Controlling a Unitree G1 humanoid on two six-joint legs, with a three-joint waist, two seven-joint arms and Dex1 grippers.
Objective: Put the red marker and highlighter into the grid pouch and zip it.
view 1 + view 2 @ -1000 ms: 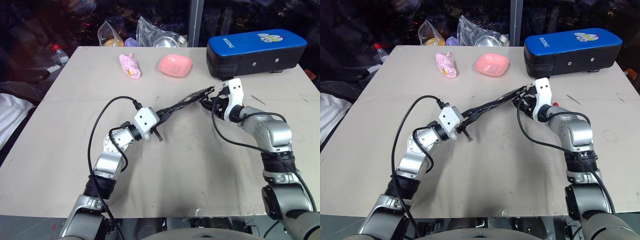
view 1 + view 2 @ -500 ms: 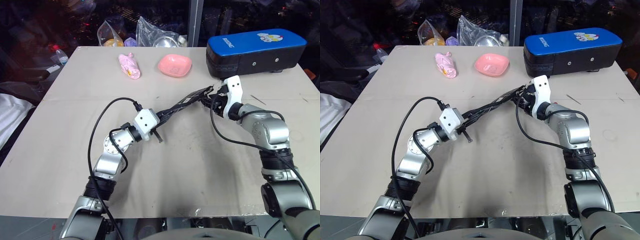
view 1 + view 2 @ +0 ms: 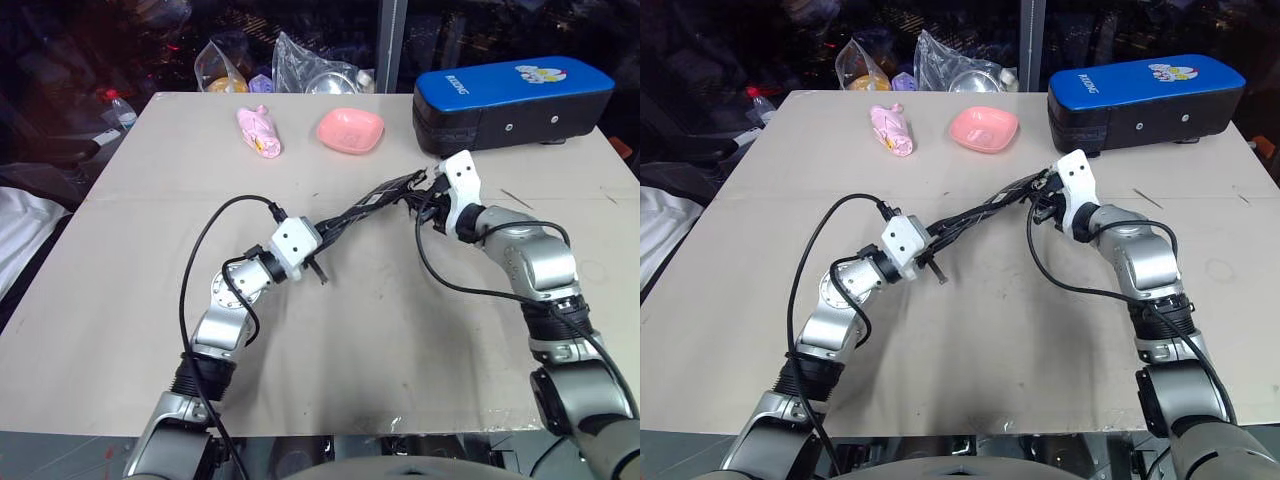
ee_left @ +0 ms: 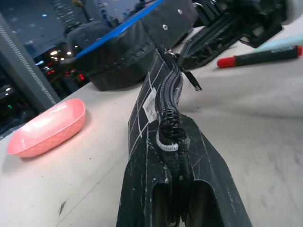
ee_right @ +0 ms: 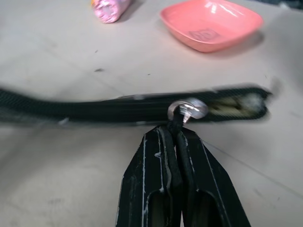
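The grid pouch [image 3: 370, 207] hangs stretched above the table between my two grippers, edge up, its zipper [image 4: 168, 101] on top. My left gripper [image 3: 318, 240] is shut on the pouch's near end [image 4: 171, 137]. My right gripper [image 3: 425, 192] is shut on the dark pull cord at the metal slider [image 5: 187, 109], close to the pouch's far end. The red marker [image 4: 258, 56] lies on the table beyond the right gripper. A pale mint strip [image 4: 284, 41] just behind it may be the highlighter; I cannot tell.
The big blue padded case [image 3: 510, 100] stands at the back right, close behind the right gripper. A pink dish [image 3: 350, 130] and a pink wrapped item [image 3: 258, 132] lie at the back, with plastic bags [image 3: 315, 70] past the table's [image 3: 400, 330] far edge.
My right gripper has shut on the zipper's pull cord and its wrist has rolled a little. The left gripper and the pouch have kept their place.
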